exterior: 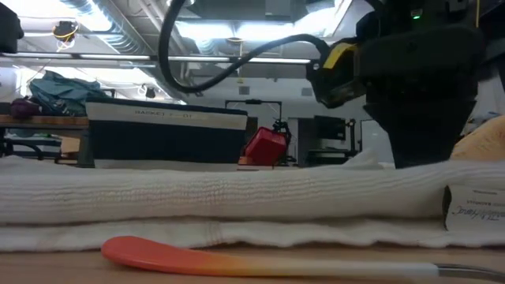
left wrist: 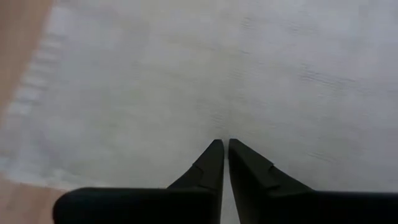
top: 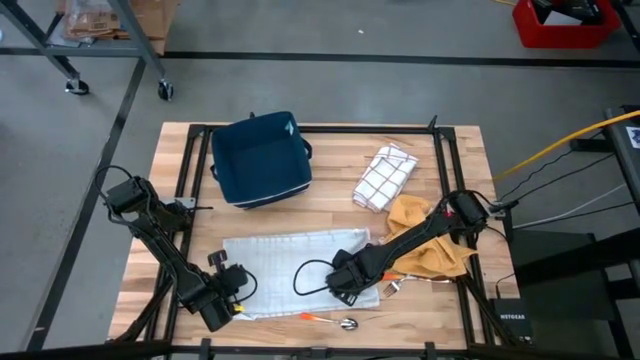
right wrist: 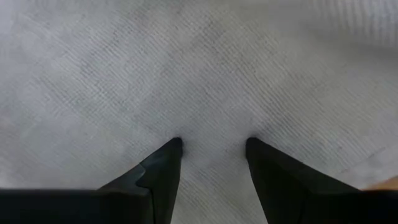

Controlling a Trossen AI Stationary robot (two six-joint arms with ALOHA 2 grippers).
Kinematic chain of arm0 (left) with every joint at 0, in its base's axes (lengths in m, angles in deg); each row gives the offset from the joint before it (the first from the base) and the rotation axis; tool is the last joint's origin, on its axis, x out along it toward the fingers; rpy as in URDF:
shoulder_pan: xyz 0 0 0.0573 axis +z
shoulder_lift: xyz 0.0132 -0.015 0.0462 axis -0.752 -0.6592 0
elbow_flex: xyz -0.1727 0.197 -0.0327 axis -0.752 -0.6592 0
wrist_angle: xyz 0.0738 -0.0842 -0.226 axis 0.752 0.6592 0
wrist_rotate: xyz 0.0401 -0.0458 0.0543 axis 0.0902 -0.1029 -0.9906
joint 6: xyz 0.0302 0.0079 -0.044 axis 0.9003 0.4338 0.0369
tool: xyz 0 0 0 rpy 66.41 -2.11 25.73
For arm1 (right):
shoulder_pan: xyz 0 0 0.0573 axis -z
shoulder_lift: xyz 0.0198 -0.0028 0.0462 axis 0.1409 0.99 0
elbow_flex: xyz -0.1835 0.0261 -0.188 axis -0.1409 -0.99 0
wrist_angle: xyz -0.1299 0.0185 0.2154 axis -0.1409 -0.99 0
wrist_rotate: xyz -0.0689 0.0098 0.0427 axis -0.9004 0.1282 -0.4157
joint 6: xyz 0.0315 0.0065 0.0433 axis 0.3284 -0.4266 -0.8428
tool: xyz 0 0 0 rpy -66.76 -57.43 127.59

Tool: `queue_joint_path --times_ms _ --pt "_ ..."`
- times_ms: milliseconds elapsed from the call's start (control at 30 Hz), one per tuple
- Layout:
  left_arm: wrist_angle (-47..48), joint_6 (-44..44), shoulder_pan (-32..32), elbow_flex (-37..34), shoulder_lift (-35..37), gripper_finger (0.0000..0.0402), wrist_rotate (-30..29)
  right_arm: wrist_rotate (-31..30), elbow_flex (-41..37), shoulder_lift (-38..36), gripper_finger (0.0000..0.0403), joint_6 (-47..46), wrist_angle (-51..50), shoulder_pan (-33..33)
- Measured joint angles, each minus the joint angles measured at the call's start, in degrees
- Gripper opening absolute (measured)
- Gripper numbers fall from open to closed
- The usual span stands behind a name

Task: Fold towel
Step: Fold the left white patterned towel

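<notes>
Moving over white towel (top: 290, 258) at bench (top: 330, 210) six o'clock edge: left gripper (left wrist: 224, 148) nearly shut over seven o'clock part, right gripper (right wrist: 211, 149) pressing apart at five o'clock; next likely needing right closing, then lifting toward twelve.

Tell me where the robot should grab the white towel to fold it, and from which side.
Probably its two near corners, from above. The white towel lies flat in a long strip across the table, so only its thin edges offer a pinch. The left gripper sits over the left end with fingers nearly closed; the right gripper presses on the right end, fingers open.
</notes>
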Motion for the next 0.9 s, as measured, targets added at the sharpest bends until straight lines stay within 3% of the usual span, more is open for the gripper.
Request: queue_joint_path --times_ms 467,733,900 --pt "-14.6 9.3 0.1 0.0 -0.8 0.0001 4.0 -19.7 -0.3 0.6 0.0185 0.0 -0.1 6.6" --pt "-16.2 11.0 2.0 0.0 -0.8 0.0000 3.6 -20.5 -0.3 0.6 0.0185 2.1 0.0 12.3" --pt "-16.0 13.5 3.2 0.2 -0.7 0.0000 3.4 -16.6 0.3 0.6 0.0185 2.8 -0.4 14.7"
